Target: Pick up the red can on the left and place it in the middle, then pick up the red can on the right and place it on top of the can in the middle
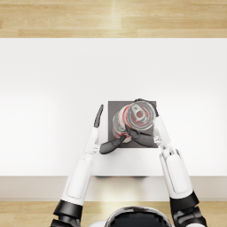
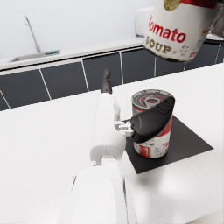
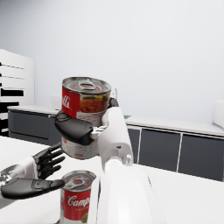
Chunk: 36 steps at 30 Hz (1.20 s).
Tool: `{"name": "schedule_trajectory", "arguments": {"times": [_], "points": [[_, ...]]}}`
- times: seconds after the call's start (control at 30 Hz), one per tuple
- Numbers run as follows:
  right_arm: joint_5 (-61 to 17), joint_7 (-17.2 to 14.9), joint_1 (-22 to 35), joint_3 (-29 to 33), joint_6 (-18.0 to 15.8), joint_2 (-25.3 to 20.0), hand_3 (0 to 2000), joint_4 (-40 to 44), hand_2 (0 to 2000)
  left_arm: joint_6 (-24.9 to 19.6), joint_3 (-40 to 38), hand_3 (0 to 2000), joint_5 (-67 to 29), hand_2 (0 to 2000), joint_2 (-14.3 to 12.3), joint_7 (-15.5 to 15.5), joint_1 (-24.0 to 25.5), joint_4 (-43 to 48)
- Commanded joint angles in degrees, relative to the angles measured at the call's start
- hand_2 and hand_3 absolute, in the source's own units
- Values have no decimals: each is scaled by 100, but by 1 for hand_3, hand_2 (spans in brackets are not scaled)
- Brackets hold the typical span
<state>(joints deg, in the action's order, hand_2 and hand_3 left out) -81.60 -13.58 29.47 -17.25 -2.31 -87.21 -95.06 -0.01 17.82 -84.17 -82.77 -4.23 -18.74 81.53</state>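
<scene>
The right hand [image 3: 81, 129] is gripping a red can [image 3: 84, 116] around its lower half, dark fingers wrapping the side wall, and is holding it up in the air. This can is wearing a red upper band with white script, a pale lower band and a picture of soup on the side; in the left wrist view its label is reading "Tomato Soup" [image 2: 179, 28] with a gold medallion above. Its silver lid with a pull tab is facing up, so its long axis is running close to vertical, leaning only slightly in the right wrist view.

Below that hand, the second red can [image 2: 152, 124] is standing upright on a dark square mat [image 2: 188, 142] on the white table [image 1: 44, 88]. It is showing the same red-and-white soup label and a silver ring-pull top facing straight up. In the head view the lifted can [image 1: 139, 114] is sitting above it and offset a little toward the right hand's side, the two lids overlapping rather than lining up.

The left hand [image 2: 151, 120] is holding nothing: its thumb is lying against the near side of the standing can, while the other fingers [image 1: 98, 116] are stretching out straight, away from the can, leaving the hand spread wide. In the right wrist view that left hand [image 3: 37, 175] is appearing just beside the lower can [image 3: 77, 197], fingers apart.
</scene>
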Motion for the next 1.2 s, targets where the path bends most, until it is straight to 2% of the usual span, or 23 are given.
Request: {"name": "schedule_trajectory", "arguments": {"times": [0.03,0.13,0.27,0.37,0.4,0.67,0.7,0.73,0.9,0.93,0.97,1.03,1.07,1.13,1.17,1.2], "points": [[-1,-172,242,-141,55,-132,1520,190,2000,0,-1139,0,1,0,93,120,388,1081],[0,-434,298,-179,182,-189,1520,422,2000,1,-1789,0,3,0,63,311,489,1271],[1,-541,336,-219,255,-245,1520,753,2000,1,-2218,0,4,0,51,394,445,1255],[1,-569,290,-216,284,-250,1520,991,2000,1,-2062,0,5,0,41,412,496,1210],[1,-573,259,-200,287,-246,1520,1046,2000,1,-2285,0,5,0,43,415,442,1363],[0,-593,140,-307,304,-264,1520,1366,2000,1,-2277,0,4,0,27,423,442,1367],[1,-584,251,-594,319,-39,1520,1416,2000,1,-2288,0,4,0,20,423,495,1337],[2,-569,161,-416,401,-214,1520,1455,2000,1,-2280,0,4,0,21,423,450,1355],[2,-529,137,-425,554,-228,1520,1494,2000,1,-2332,0,4,0,5,423,463,1321],[2,-525,114,-425,560,-224,1193,1410,639,1,-2304,0,4,0,-2,423,519,1311],[2,-539,80,-401,567,-218,867,1268,0,1,-2321,0,4,0,-1,423,477,1365],[2,-589,69,-399,576,-232,213,989,0,1,-2329,0,4,0,-5,423,450,1402],[2,-604,77,-382,603,-245,0,885,0,1,-2307,0,4,0,-5,423,412,1404],[2,-624,150,-375,630,-203,0,601,0,1,-2256,0,4,0,-6,423,340,1510],[2,-629,1268,-2398,644,1557,0,479,0,1,-2220,0,4,0,-7,423,302,1563],[6,-633,385,-652,655,156,0,361,0,1,-2179,0,4,0,-8,423,242,1587]]}}
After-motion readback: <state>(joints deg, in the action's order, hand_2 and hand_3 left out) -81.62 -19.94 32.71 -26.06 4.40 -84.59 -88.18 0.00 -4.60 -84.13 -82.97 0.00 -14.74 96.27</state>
